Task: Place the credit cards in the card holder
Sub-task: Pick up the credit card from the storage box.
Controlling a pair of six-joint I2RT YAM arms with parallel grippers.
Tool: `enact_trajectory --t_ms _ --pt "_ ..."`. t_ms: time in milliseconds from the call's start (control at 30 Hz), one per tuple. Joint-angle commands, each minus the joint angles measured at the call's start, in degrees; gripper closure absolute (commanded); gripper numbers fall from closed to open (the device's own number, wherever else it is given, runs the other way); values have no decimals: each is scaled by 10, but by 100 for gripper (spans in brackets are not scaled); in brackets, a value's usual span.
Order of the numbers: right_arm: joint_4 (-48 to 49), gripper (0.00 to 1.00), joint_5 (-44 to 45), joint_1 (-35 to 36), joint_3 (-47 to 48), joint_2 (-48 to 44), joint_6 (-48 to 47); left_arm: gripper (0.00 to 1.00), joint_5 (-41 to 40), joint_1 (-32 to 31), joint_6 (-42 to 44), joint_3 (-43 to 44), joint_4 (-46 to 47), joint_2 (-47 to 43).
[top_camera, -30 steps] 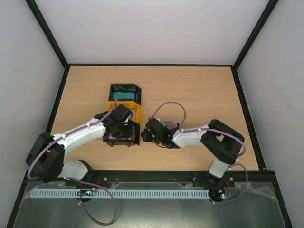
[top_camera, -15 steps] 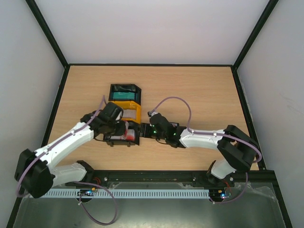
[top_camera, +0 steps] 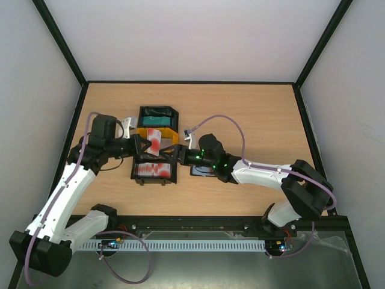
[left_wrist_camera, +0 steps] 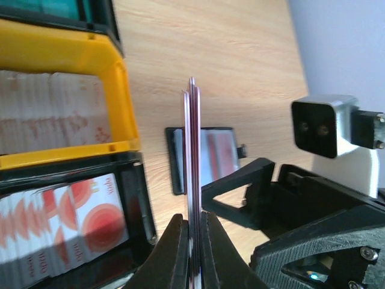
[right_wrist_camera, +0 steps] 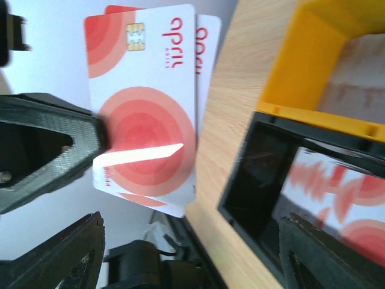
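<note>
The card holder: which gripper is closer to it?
Right. The right gripper hangs open just beside the card holder; the left gripper, shut on red-and-white cards, is farther off by the yellow tray.

Red-and-white credit cards [right_wrist_camera: 144,108] read "april".

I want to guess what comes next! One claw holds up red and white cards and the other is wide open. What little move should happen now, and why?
Probably the right claw should ease in and close on one of the cards. The left claw pinches more than one, upright, and the open right claw faces them, with the card holder on the table nearby.
</note>
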Motion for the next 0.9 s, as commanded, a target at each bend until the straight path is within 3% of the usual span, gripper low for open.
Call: enact_trajectory --t_ms 0,100,300,500,633,867 --pt "92 22 -51 -4 39 4 49 98 143 40 -5 4 25 -18" --pt "114 24 -66 -4 61 23 74 98 193 68 -21 -11 47 -27" --pt "127 38 -57 -5 74 47 104 98 260 101 -52 -33 74 -46" --pt "164 63 -40 -11 49 44 133 98 263 107 -49 -35 66 -47" --pt "208 86 -43 -19 28 44 174 97 271 107 -54 -35 70 -47" --pt "283 98 -54 -33 -2 36 224 84 295 107 -68 -45 89 -44"
